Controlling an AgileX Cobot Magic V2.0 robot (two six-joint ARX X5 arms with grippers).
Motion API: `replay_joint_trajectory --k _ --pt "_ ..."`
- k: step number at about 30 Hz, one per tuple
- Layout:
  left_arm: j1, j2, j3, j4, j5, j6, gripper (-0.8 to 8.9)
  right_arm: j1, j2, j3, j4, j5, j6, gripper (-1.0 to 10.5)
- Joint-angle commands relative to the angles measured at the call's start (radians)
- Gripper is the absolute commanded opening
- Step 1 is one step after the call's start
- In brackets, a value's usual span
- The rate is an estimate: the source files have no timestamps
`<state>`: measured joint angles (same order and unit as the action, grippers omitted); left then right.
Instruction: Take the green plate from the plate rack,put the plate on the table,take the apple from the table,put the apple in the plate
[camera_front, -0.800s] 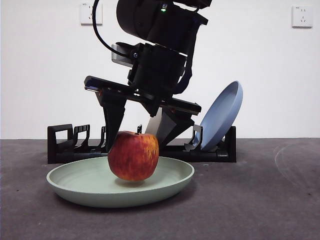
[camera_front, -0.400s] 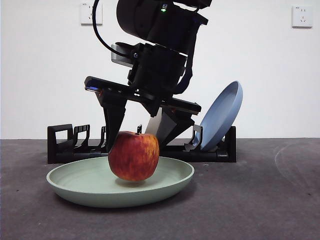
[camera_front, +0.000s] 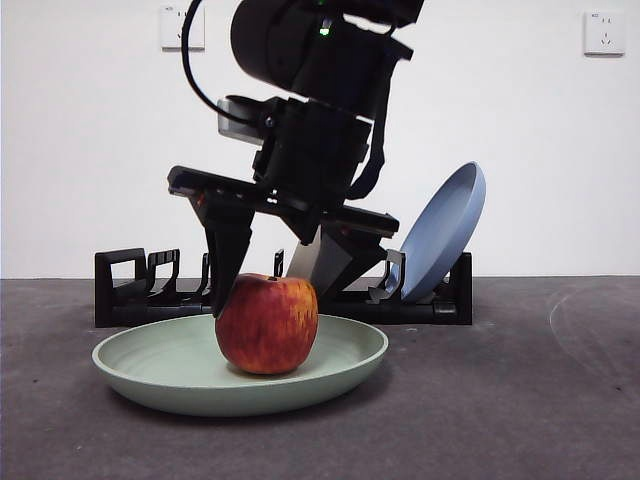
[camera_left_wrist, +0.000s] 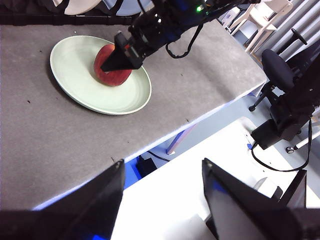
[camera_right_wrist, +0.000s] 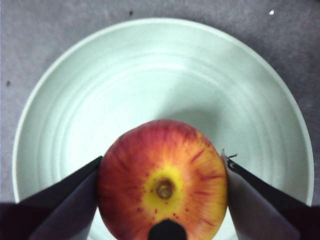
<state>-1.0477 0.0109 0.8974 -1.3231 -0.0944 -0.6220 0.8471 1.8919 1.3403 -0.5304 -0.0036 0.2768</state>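
Right gripper (camera_right_wrist: 162, 200): black jaws flank the streaked red apple (camera_front: 266, 324), widely parted, grip unclear.
Risk: apple rolling across the pale sage-green round plate (camera_front: 150, 370) if nudged on withdrawal.

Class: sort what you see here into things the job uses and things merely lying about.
Job: apple, green plate, plate rack, table, right gripper.
Lying about: blue plate, wall sockets, office chair, waiting left gripper.

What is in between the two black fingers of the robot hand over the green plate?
The apple sits between the right gripper's fingers, resting in the green plate. The right wrist view shows it best.
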Motion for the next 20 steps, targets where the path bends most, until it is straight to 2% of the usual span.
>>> replay_joint_trajectory --k 1,5,7,9,10,12,20 --pt "0.002 -0.002 -0.002 0.005 -0.003 -0.006 2.56 0.004 0.032 -0.002 0.0 -0.004 -0.015 0.0" --pt "0.002 -0.002 -0.002 0.005 -0.003 -0.006 2.56 0.005 0.036 -0.002 0.003 -0.007 -0.016 0.1" --pt "0.002 -0.002 -0.002 0.005 -0.003 -0.006 2.56 0.005 0.035 -0.002 0.007 -0.01 -0.016 1.6" --pt "0.002 -0.002 -0.002 0.005 -0.003 -0.006 2.56 0.004 0.035 -0.001 0.006 -0.011 -0.014 4.0" --pt "0.002 -0.002 -0.002 0.005 -0.003 -0.006 2.56 0.004 0.035 -0.001 0.006 -0.011 -0.013 4.8" --pt "0.002 -0.002 -0.002 0.005 -0.003 -0.006 2.56 0.004 0.035 -0.001 0.006 -0.011 -0.008 5.8" --pt "0.002 -0.002 -0.002 0.005 -0.003 -0.006 2.56 0.004 0.034 0.054 -0.076 -0.015 0.003 5.8"
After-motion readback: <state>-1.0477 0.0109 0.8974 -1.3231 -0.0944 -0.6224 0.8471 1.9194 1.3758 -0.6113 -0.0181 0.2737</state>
